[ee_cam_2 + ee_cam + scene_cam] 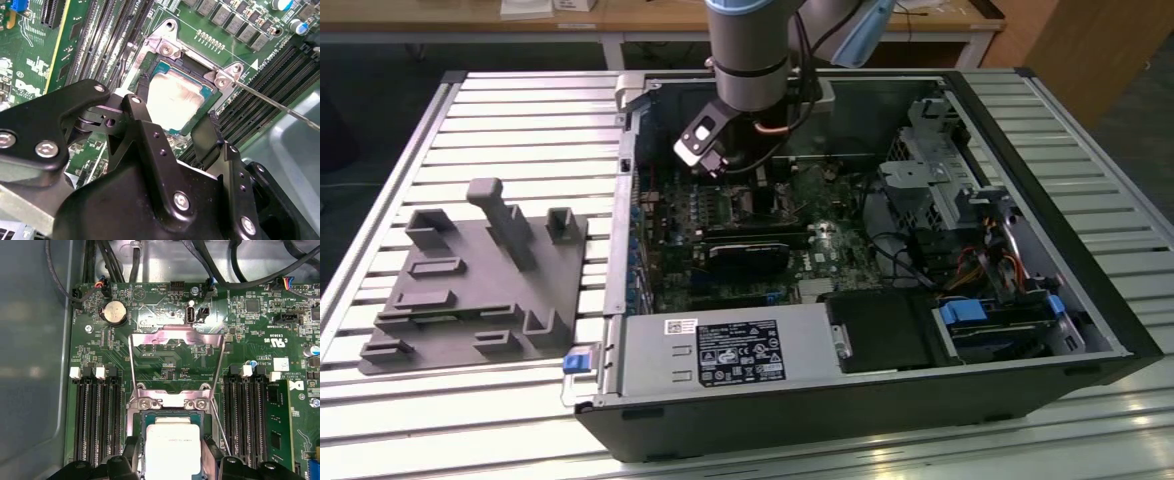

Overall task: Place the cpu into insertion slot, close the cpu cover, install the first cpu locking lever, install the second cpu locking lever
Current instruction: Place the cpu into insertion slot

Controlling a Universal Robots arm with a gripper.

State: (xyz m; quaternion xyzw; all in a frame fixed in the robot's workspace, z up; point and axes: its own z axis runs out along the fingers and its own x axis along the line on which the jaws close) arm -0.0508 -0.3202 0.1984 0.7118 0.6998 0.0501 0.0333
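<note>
My gripper (727,172) reaches down into the open computer case. In both wrist views its black fingers (144,90) stand on two opposite sides of the cpu (175,100), a silvery square chip, and are open, clear of its edges. The cpu (172,445) lies flat within the insertion slot (172,402), whose metal rim with two screws borders it on the green board. The cpu cover (175,334), a thin silvery frame, stands swung up and open behind the slot. A thin wire locking lever (280,107) sticks out free beside the slot.
Long black memory slots (95,420) flank the socket on both sides. A black card (747,250) and the power supply (720,355) lie nearer the case front. Drive cages and cables (961,230) fill the exterior view's right. A grey fixture tray (474,280) sits outside.
</note>
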